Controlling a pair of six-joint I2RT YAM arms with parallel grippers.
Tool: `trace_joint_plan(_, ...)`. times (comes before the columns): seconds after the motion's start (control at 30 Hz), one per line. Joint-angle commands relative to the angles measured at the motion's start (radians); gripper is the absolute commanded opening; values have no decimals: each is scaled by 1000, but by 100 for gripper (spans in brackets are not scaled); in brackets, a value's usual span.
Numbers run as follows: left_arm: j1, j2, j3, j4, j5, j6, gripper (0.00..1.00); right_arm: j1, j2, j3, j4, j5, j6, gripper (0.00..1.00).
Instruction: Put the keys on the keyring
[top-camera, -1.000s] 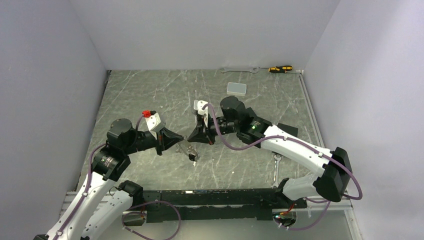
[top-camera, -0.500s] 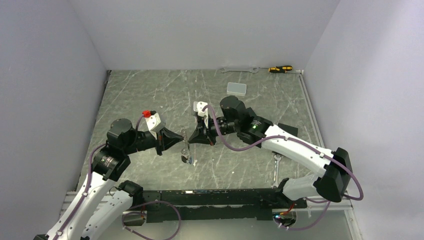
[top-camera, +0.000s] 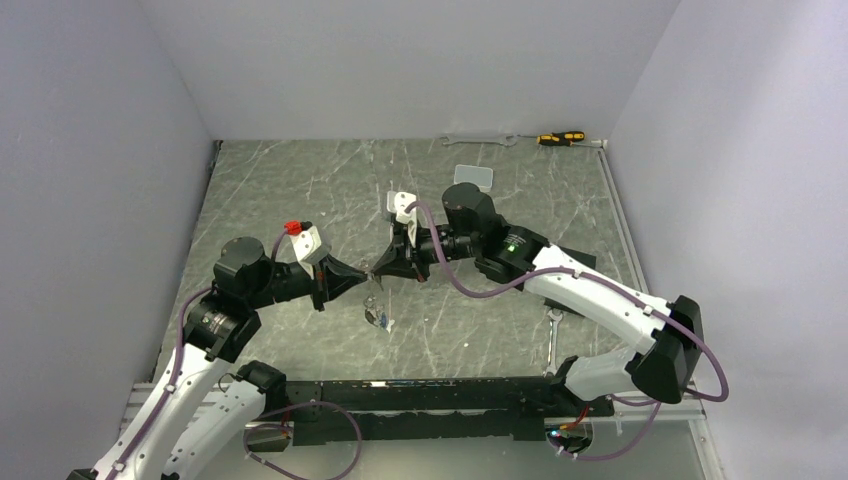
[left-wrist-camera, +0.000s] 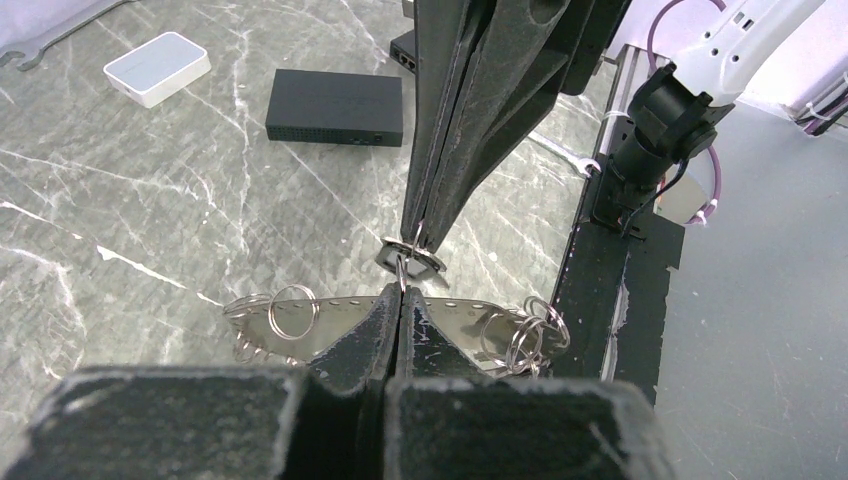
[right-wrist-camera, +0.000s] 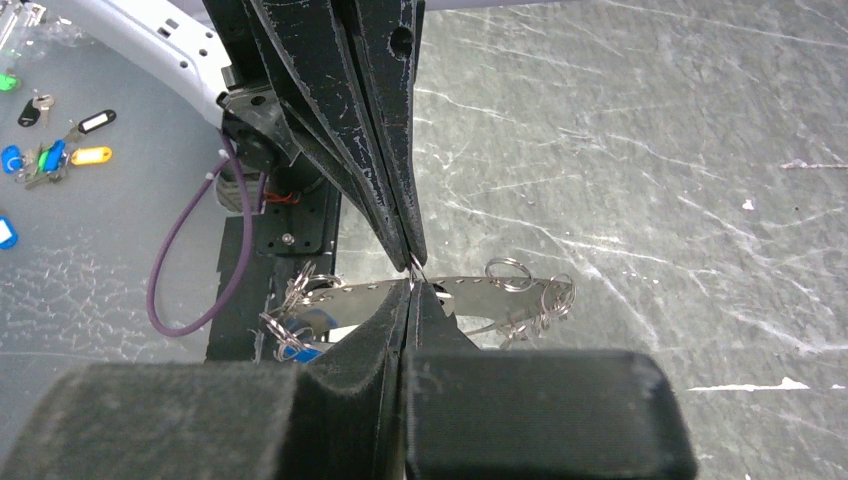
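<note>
My left gripper (top-camera: 366, 278) and right gripper (top-camera: 380, 270) meet tip to tip above the table, both shut. In the left wrist view my left gripper (left-wrist-camera: 401, 292) pinches a small split ring (left-wrist-camera: 400, 268). A small grey key head (left-wrist-camera: 411, 259) hangs on it, under the right fingertips (left-wrist-camera: 424, 222). In the right wrist view my right gripper (right-wrist-camera: 412, 288) is shut against that ring. Below hangs the keyring (top-camera: 377, 318), a silvery curved perforated strip (left-wrist-camera: 340, 316) carrying several split rings and a blue tag (right-wrist-camera: 300, 352).
Several tagged keys (right-wrist-camera: 92, 123) lie on the grey surface beside the left arm's base. A white box (top-camera: 473, 177), a spanner (top-camera: 480, 139) and a screwdriver (top-camera: 560, 137) sit at the back. A black box (left-wrist-camera: 335, 108) and a second spanner (top-camera: 553, 335) are on the right.
Only the right gripper has risen and moved slightly, still tip to tip with the left. The strip with rings hangs beneath the gripper tips.
</note>
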Motion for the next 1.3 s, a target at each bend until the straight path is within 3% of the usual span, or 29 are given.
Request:
trace_joint_plan(0.0, -3, -15, 1, 64, 27, 5, 0, -2, 11, 47, 6, -35, -4, 0)
trace_joint_plan(0.73, -3, -13, 2, 63, 20, 7, 0, -3, 28, 72, -12, -83, 1, 0)
trace_joint_plan(1.27, -2, -24, 0, 65, 19, 5, 0, -8, 68, 85, 10, 7, 52, 0)
